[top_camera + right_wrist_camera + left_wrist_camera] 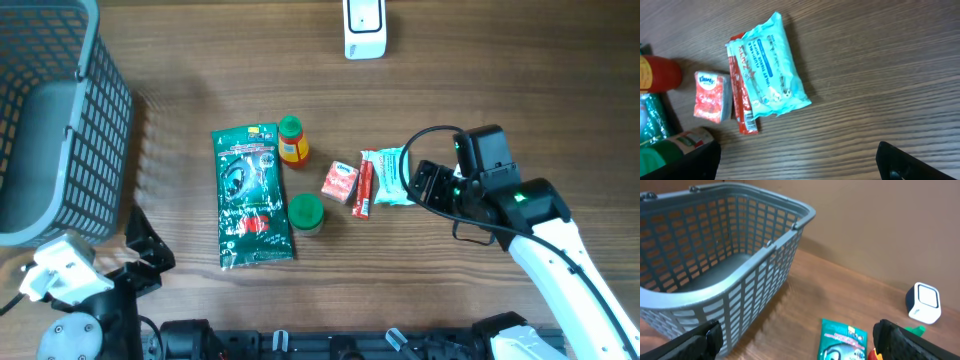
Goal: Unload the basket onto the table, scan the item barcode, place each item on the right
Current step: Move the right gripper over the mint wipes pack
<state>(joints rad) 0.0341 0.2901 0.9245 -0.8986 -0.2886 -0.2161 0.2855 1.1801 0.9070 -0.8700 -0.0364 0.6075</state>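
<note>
Approach step is in hand: your right gripper (pixel 420 186) hangs released and empty, just beside the teal packet (pixel 772 70), which lies flat against a red stick pack (pixel 742 92). Your left gripper (pixel 143 250) is released too. Next, I judge, you must grasp the packet and present it to the scanner (pixel 365 28).

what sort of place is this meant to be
Probably a mock shop checkout on a wooden table: a grey shopping basket, a white device that looks like a barcode scanner, and small packaged goods such as a teal packet and a green pouch.
</note>
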